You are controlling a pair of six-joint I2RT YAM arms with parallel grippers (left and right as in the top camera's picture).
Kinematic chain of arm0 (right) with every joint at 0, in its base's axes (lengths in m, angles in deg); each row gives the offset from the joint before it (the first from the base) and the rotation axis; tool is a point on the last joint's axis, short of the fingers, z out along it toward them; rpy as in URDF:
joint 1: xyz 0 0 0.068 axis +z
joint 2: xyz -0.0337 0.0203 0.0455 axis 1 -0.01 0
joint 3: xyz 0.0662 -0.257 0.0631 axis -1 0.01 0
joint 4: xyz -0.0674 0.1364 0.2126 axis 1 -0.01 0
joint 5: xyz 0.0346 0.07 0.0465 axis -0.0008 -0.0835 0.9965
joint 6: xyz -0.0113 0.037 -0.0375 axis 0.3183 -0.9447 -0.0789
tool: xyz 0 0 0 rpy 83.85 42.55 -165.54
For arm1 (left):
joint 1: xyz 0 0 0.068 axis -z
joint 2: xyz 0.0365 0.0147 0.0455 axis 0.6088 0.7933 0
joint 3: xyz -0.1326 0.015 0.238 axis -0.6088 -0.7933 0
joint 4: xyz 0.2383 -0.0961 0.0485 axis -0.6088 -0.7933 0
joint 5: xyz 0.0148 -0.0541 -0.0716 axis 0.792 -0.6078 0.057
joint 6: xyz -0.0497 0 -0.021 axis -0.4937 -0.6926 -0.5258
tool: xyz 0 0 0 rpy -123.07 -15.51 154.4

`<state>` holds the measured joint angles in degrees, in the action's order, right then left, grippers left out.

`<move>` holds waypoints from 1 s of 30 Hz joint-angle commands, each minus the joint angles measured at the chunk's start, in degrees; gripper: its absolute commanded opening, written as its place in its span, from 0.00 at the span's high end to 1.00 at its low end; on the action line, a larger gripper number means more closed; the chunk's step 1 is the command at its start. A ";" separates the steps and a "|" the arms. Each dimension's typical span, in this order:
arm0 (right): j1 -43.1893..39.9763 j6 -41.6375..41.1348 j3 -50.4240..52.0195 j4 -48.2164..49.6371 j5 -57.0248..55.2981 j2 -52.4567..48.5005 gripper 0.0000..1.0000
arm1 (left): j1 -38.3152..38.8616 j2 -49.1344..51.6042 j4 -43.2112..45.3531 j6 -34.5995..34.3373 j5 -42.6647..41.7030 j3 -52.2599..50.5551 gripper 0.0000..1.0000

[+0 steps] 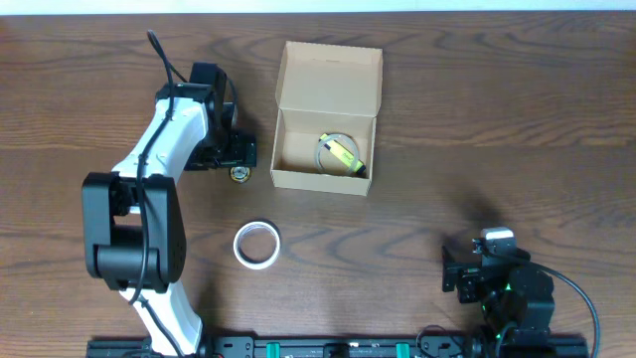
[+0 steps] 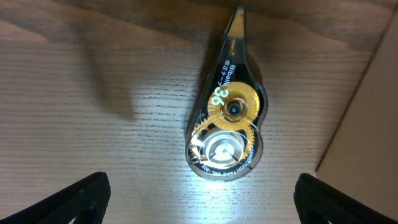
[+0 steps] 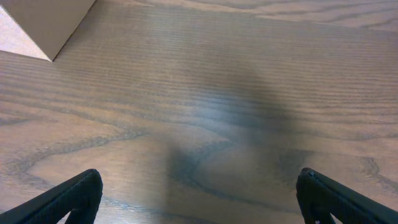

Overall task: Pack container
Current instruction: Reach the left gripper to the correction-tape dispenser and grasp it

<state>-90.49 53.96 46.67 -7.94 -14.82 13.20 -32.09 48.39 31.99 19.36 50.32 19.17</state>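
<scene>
Wood-grain table (image 1: 447, 119), overhead and wrist views. Left gripper (image 2: 200, 202): fingers wide apart, holding nothing, hovering over a correction-tape dispenser (image 2: 227, 112) lying flat just at 8 o'clock of the box (image 1: 320, 180). Right gripper (image 3: 199, 202): equally wide, empty, at 5 o'clock. From overhead the left gripper largely hides the dispenser. The box sits toward 12 o'clock with its lid flap open. It holds a pale ring (image 1: 333, 151) and a yellow-and-black item (image 1: 348, 159), kind unclear. A white tape roll (image 1: 257, 244) lies at 7 o'clock of the box.
</scene>
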 commanded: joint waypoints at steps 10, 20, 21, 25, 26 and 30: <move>-0.37 0.79 0.46 -0.09 0.20 0.31 0.01 | 0.00 5.03 0.74 0.57 -1.18 1.60 0.04; -0.37 0.79 0.46 -0.09 0.20 0.31 0.01 | 2.29 8.87 0.02 7.54 -0.90 5.70 0.05; -0.37 0.79 0.46 -0.09 0.20 0.31 0.01 | 2.27 8.87 -0.02 7.54 -0.87 5.70 0.05; -0.37 0.79 0.46 -0.09 0.20 0.31 0.01 | 2.12 8.87 -0.37 7.56 -0.44 5.70 0.00; -0.37 0.79 0.46 -0.09 0.20 0.31 0.01 | 2.12 8.87 -0.39 7.54 -0.33 5.70 0.00; -0.37 0.79 0.46 -0.09 0.20 0.31 0.01 | 2.14 8.90 -0.39 7.54 0.66 5.68 0.00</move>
<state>-90.49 53.96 46.67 -7.94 -14.82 13.20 -29.78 56.37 31.93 26.05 49.66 23.74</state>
